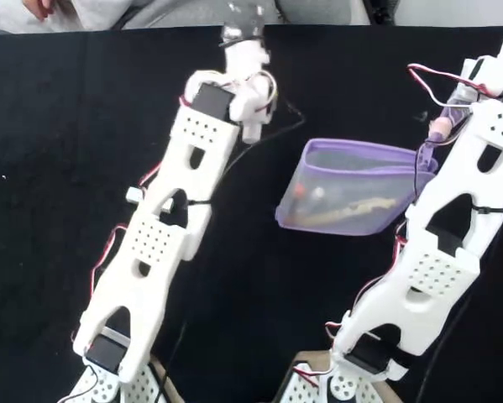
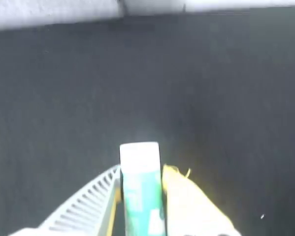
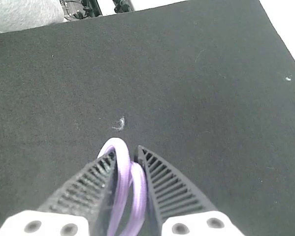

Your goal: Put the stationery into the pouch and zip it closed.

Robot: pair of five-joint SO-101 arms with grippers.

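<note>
A translucent purple pouch (image 1: 352, 189) lies right of the table's middle, its mouth facing the far side, with several pale and reddish items inside. My right gripper (image 3: 126, 156) is shut on the pouch's purple loop (image 3: 123, 183); in the high view the right gripper (image 1: 440, 132) sits at the pouch's right end. My left gripper (image 2: 140, 172) is shut on a white and green stick (image 2: 140, 191), which points at bare black cloth. From above, the left gripper (image 1: 241, 35) is near the table's far edge, well left of the pouch.
Black cloth (image 1: 58, 151) covers the whole table. Its far edge (image 2: 63, 23) runs just beyond the left gripper. A thin dark cable (image 1: 272, 134) trails from the left arm toward the pouch. A fleck of lint (image 3: 119, 124) lies ahead of the right gripper.
</note>
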